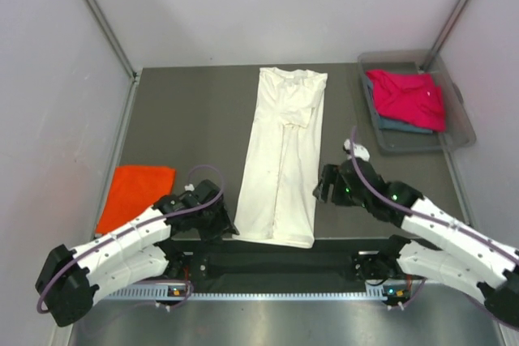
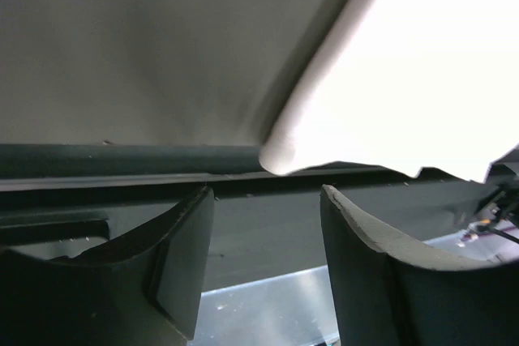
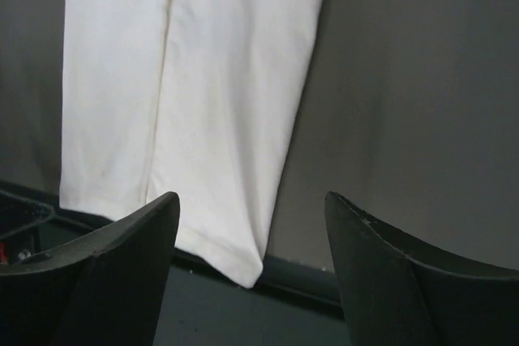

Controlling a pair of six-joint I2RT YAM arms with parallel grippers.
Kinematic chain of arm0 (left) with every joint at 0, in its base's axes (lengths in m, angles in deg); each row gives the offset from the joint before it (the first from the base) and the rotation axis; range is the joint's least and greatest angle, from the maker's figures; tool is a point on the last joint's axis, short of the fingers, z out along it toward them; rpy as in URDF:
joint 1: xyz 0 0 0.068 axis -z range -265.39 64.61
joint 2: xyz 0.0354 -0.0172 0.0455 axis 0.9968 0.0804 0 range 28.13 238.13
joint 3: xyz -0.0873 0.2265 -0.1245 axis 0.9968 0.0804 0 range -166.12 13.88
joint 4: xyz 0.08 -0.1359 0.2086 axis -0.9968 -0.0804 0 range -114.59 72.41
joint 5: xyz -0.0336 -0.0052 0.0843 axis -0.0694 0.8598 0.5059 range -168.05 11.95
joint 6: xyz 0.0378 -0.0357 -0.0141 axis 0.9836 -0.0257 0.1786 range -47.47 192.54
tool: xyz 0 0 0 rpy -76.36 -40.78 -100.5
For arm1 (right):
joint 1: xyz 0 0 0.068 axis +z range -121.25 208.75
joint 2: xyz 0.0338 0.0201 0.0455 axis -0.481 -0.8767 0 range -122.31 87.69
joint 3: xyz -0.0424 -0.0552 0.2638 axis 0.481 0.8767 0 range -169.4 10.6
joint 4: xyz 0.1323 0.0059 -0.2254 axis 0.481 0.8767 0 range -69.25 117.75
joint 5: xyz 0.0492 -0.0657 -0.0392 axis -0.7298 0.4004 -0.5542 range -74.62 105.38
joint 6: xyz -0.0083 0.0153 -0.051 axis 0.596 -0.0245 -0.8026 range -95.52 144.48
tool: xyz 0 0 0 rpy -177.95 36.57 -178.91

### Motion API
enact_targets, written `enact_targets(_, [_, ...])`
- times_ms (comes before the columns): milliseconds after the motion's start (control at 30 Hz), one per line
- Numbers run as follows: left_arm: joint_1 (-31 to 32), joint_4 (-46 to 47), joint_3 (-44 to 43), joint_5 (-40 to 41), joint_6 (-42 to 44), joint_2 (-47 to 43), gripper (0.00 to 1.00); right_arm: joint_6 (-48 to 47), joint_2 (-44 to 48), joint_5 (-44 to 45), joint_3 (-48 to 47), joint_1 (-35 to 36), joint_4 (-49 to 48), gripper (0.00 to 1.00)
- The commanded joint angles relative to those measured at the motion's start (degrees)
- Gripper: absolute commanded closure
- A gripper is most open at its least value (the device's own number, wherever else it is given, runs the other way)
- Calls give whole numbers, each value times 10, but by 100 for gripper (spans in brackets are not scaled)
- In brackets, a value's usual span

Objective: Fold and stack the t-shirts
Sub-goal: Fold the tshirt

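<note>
Item: cream-white t-shirt (image 1: 282, 160), lying as a long narrow strip mid-table (image 1: 195, 119), hem at the near edge. Probably light, limp and quick to slump, so best pinched at both hem corners. Left gripper (image 1: 227, 224) and right gripper (image 1: 323, 186) flank the hem, jaws spread, empty.

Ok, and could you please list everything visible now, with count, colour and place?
cream-white t-shirt: 1, cream-white, table middle, folded into long strip
orange t-shirt: 1, orange, folded, table's near left
magenta-pink t-shirt: 1, magenta-pink, top of the bin's pile
grey-blue shirt: 1, grey-blue, under the pink one
bin: 1, clear, table's far right
table: 1, dark grey, under everything
left gripper: 1, black, open, beside cream shirt's near-left corner
right gripper: 1, black, open, right of cream shirt
</note>
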Motion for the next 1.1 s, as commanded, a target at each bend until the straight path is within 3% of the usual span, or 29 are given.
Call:
enact_targets(0, [2,-32,-30,-2,2,-17,39,127,125,-15,75,23,30,29])
enact_targets(133, [1,-37,-46,10,4,-24,37,160,194,-54,146,25,23,43])
enact_targets(333, [1,-10,-62,37,25,4,35,194,141,-205,230,36,-63,44])
enact_targets(533, [1,8,-88,51,61,76,45,218,78,-223,245,68,-103,42])
enact_targets(800, [0,27,-96,70,105,131,41,310,84,-216,300,112,-176,39])
enact_targets(1067, [-1,61,-69,69,112,150,41,346,89,-199,327,112,-233,39])
